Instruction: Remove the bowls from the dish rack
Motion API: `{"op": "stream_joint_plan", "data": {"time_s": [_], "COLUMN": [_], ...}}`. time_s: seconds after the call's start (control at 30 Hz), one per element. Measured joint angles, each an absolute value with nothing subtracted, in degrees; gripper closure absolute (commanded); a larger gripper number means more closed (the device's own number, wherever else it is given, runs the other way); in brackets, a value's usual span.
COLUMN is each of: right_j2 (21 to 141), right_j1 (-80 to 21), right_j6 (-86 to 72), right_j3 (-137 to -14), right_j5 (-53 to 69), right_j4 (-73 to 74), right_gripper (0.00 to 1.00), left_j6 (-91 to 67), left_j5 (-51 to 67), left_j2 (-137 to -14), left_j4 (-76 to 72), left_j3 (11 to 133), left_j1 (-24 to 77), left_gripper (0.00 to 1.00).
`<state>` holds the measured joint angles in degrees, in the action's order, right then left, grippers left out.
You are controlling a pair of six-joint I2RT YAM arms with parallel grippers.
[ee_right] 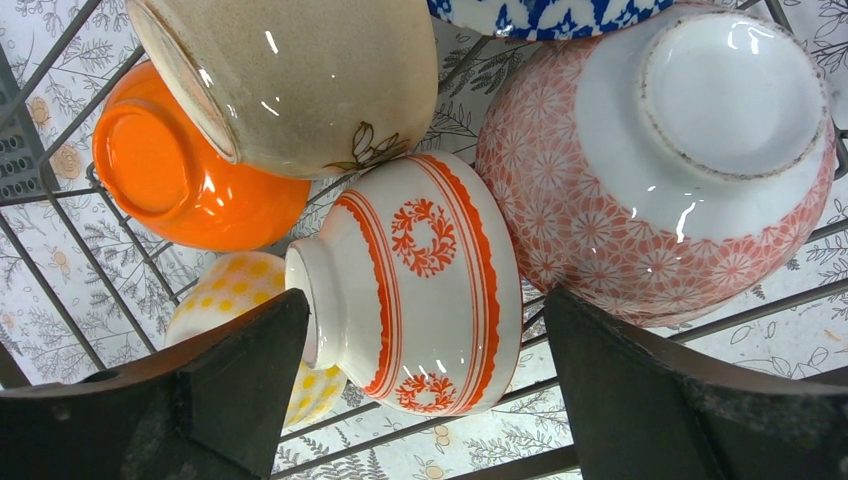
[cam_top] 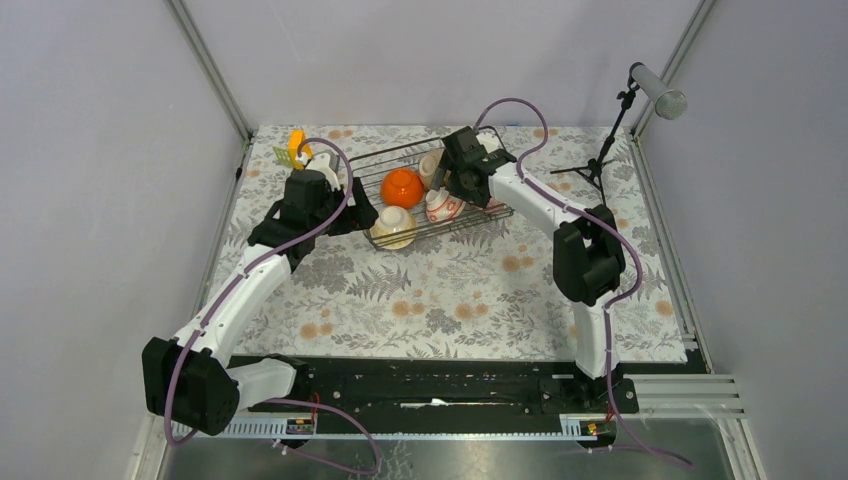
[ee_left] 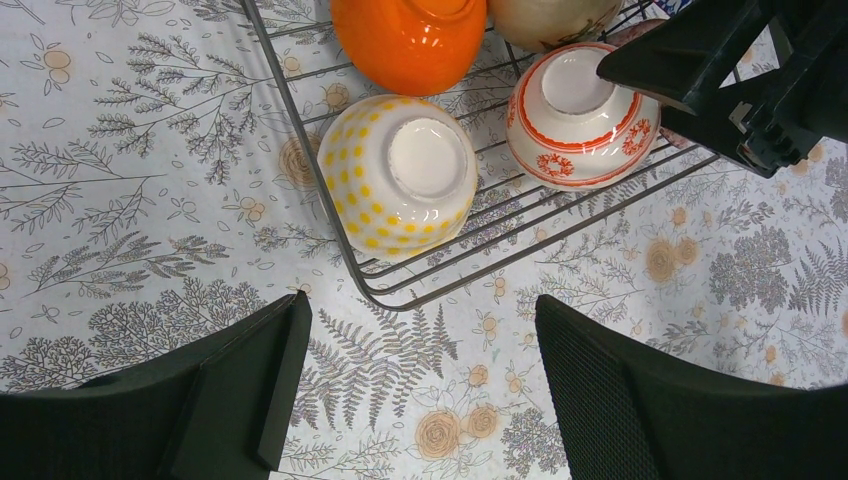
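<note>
Over dish rack [ee_left: 385, 303], my right gripper [ee_right: 422, 310] wide apart, straddling red-lined bowl [ee_right: 430, 240], contact unclear. My left gripper [ee_left: 420, 310] agape beside rack corner, empty.

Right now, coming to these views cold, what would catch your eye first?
The glossy orange bowl glows in the black wire dish rack at the far side of the table, crowded by patterned neighbours. In the right wrist view, the open right fingers frame the white bowl with red lines, beside the pink patterned bowl. The open left fingers hover off the rack's corner by the yellow-dotted bowl.
</note>
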<state>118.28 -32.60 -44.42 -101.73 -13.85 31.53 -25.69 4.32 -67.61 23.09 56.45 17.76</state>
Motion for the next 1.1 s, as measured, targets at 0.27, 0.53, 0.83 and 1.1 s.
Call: {"op": "stream_joint_plan", "data": {"time_s": [0.27, 0.53, 0.83, 1.1], "right_j2": [118.8, 119.2, 119.4, 119.4], "right_j1": [-32.6, -32.6, -32.6, -32.6], "right_j6": [-44.7, -44.9, -44.9, -44.7], "right_j3": [-101.7, -101.7, -101.7, -102.3], "right_j5": [-12.6, -11.9, -11.9, -11.9], "right_j4": [31.5, 31.5, 31.8, 32.4], "right_gripper": [0.0, 0.09, 0.25, 0.43], "left_j6": [-25.7, -25.7, -25.7, -25.7], "left_j5": [4.3, 4.3, 4.3, 4.3], "left_j2": [-67.6, -67.6, -67.6, -67.6], "left_j4": [23.1, 23.1, 23.1, 23.1], "left_j3": [56.4, 56.4, 56.4, 56.4], "left_j1": [17.8, 17.8, 17.8, 17.8], "left_gripper": [0.13, 0.13, 0.13, 0.13]}}
